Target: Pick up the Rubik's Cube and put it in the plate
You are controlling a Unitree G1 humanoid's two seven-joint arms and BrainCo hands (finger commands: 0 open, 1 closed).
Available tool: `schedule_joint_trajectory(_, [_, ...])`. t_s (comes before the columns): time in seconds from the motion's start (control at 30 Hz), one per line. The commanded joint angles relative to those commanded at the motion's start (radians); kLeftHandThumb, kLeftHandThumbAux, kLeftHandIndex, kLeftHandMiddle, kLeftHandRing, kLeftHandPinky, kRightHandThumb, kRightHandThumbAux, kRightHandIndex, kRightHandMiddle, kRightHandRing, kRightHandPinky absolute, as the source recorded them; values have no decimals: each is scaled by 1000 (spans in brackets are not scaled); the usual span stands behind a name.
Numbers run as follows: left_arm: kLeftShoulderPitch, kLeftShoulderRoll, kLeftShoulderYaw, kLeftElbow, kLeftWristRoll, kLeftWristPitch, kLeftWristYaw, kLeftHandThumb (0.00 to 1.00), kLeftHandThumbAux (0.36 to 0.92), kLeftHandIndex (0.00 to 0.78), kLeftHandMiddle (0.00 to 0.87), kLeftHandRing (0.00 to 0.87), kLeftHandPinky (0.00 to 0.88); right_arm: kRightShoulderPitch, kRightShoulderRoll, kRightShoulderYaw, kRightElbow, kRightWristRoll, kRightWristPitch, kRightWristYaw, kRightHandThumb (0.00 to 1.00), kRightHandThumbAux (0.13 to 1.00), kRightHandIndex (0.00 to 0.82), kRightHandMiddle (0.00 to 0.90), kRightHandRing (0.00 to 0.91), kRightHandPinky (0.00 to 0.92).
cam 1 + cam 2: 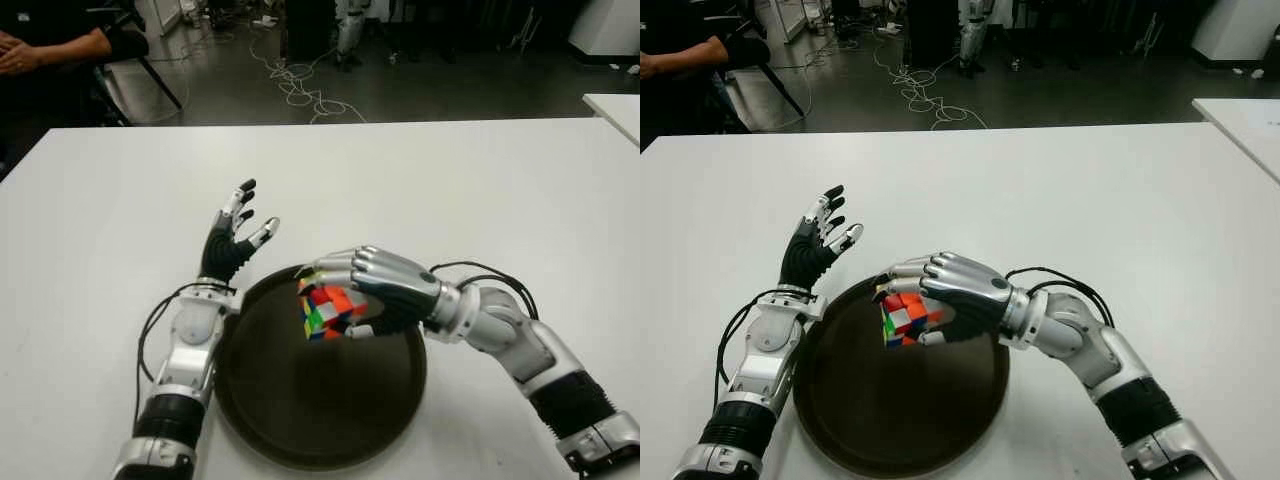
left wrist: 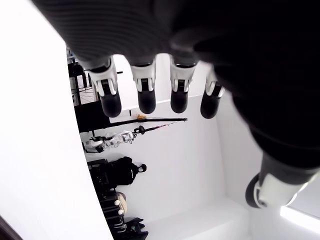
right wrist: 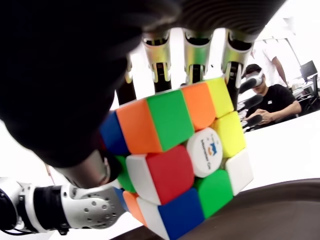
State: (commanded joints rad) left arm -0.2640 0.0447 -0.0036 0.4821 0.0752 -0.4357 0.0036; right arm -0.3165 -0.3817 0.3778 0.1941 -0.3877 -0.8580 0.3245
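Note:
A scrambled Rubik's Cube [image 1: 328, 311] hangs in my right hand [image 1: 350, 297], just above the dark round plate [image 1: 300, 420] at the table's near edge. The wrist view shows the fingers [image 3: 194, 55] curled over the top of the cube [image 3: 180, 155] and the thumb under it, with the plate's rim [image 3: 280, 205] below. My left hand [image 1: 236, 225] stands to the left of the plate's far rim, its fingers [image 2: 145, 95] spread upward and holding nothing.
The white table [image 1: 450, 190] stretches wide behind and beside the plate. A second white table corner [image 1: 615, 105] shows at the far right. A seated person's arm [image 1: 55, 45] is at the far left, beyond cables [image 1: 300, 85] on the floor.

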Motion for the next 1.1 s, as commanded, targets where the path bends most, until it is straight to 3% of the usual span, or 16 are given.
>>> schedule_joint_trajectory(0.23, [-3,1,-2,7,-2,-5,-6,0,580,28,41,0,0,1,-20,13,-32,55,41,67,668,747,395,195,190,189])
schedule_joint_trajectory(0.27, [-3,1,-1,7,-4,-6,-7,0,584,27,41,0,0,-1,-24,17,-35,67,45,81,439,788,284,169,159,150])
schedule_joint_trajectory(0.33, [-2,0,0,7,-8,-7,-9,0,588,26,41,0,0,-4,-33,24,-45,93,54,112,224,821,181,142,125,107])
schedule_joint_trajectory(0.37, [-2,-1,0,7,-9,-8,-9,0,590,25,41,0,0,-6,-38,27,-49,105,59,128,143,829,136,122,103,81])
schedule_joint_trajectory(0.47, [-2,-2,1,7,-12,-9,-9,0,584,22,38,0,0,-14,-53,37,-61,138,80,181,47,825,62,66,49,33])
schedule_joint_trajectory(0.73, [1,-2,0,2,-12,-12,-8,0,595,25,49,0,0,-25,-78,48,-95,200,148,293,2,772,3,3,2,1])
schedule_joint_trajectory(1.1, [0,1,-1,4,-3,-24,-1,0,639,29,61,12,0,-29,-74,37,-100,240,201,350,0,727,0,0,0,0])
